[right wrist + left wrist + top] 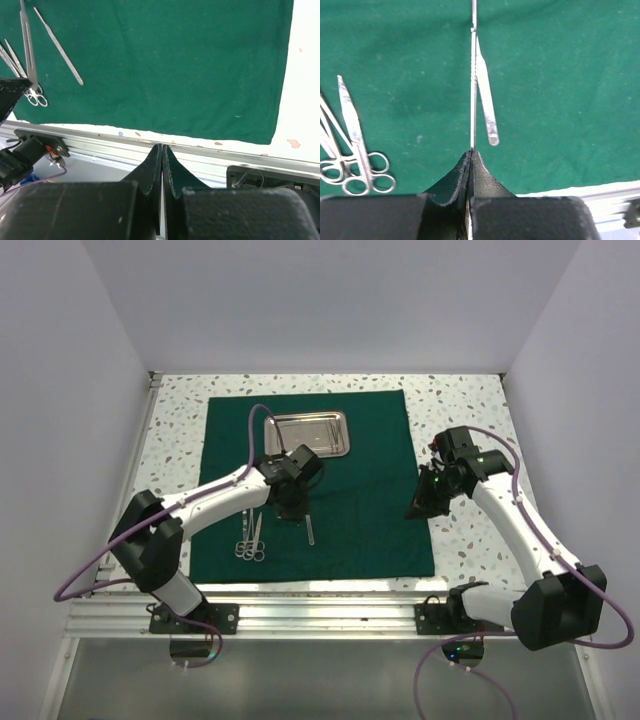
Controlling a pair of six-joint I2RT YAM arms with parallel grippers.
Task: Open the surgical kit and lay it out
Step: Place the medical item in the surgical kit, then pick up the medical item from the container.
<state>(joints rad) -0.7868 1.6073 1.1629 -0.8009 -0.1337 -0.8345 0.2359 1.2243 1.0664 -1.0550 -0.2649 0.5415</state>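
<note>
The dark green cloth (360,510) is lying spread flat on the counter (470,405), with the steel tray (310,435) sitting near its far edge. The left fingers (455,175) are pinching shut on a thin silver instrument (472,90) (seen edge-on from the wrist), just beside a flat silver handle (488,107) and near two ring-handled instruments (351,117). The right fingers (152,165) are hanging closed and empty by the cloth's right edge.

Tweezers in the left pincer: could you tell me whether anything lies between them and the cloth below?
Possibly: a slim flat instrument lies on the green cloth right beside the tweezers that the shut left pincer holds; the scissors lie apart, further left.
</note>
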